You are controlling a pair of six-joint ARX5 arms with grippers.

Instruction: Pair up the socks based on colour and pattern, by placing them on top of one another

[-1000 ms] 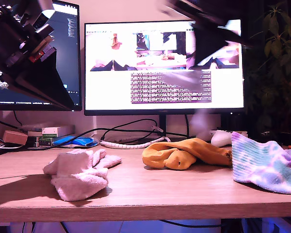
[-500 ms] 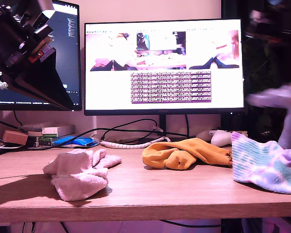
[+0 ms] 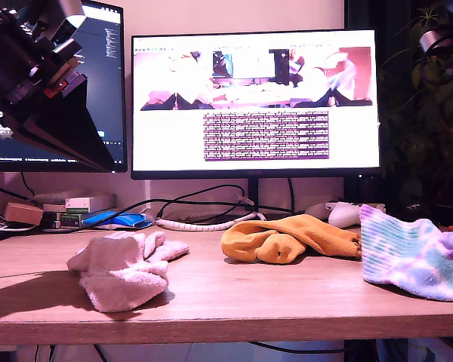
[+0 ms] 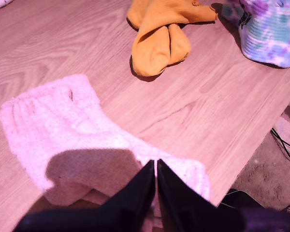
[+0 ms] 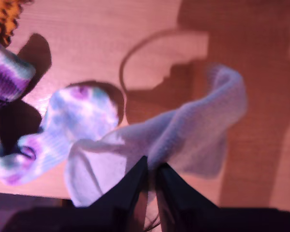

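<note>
Exterior view: pink socks (image 3: 124,269), yellow socks (image 3: 287,238) and tie-dye sock (image 3: 411,253) lie on the desk (image 3: 272,298). First wrist view: my first gripper (image 4: 156,166) is pressed together, empty, above the pink socks. Second wrist view: my second gripper (image 5: 152,169) pinches a white sock (image 5: 183,140), dangling above the desk.

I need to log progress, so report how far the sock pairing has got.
Looks done: the pink socks lie piled together, the mustard socks overlap. In hand: my second hand is shut on a white sock above the table. Left: pairing that sock; the tie-dye socks look untidy. My first hand is shut, empty.
</note>
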